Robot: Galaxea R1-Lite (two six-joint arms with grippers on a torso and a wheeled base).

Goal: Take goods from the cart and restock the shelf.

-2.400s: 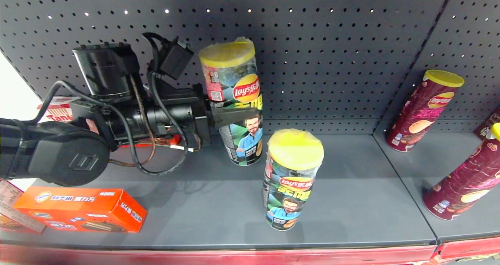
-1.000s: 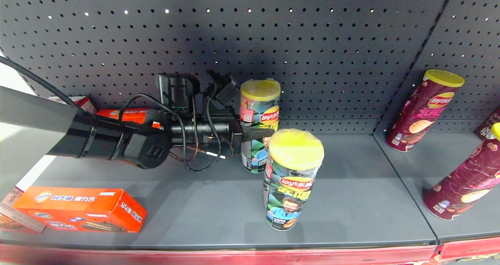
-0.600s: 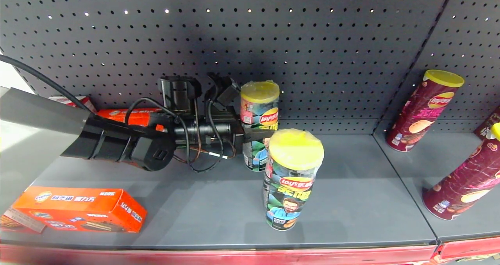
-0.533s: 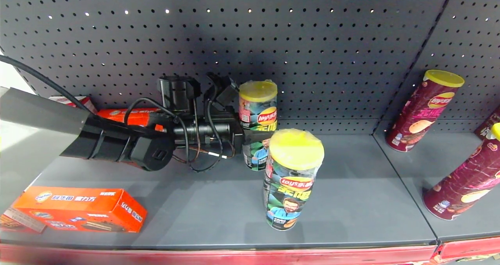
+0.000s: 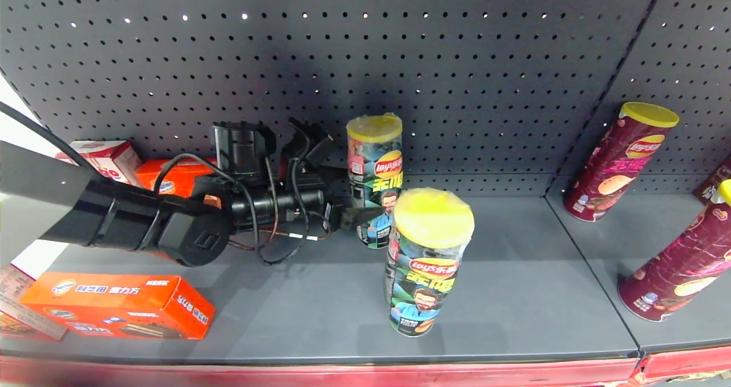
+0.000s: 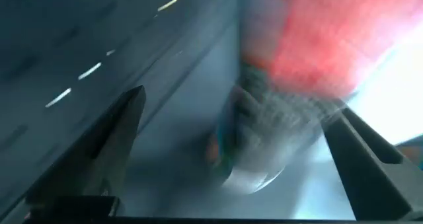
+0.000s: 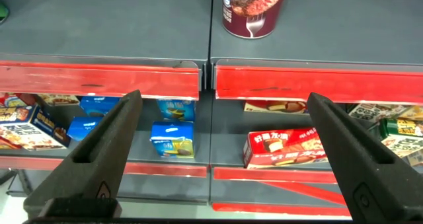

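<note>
Here the green chip can [image 5: 374, 176] stands upright at the back of the grey shelf [image 5: 514, 295], close to the pegboard [image 5: 457, 90] and just behind a second green can [image 5: 428, 261]. The left gripper [image 5: 361, 200] sits around its lower half with jaws spread (the wrist view is blurred, yet shows a gap beside one finger). The right gripper [image 7: 221, 118] hangs wide apart before lower red-edged shelves [image 7: 99, 78].
</note>
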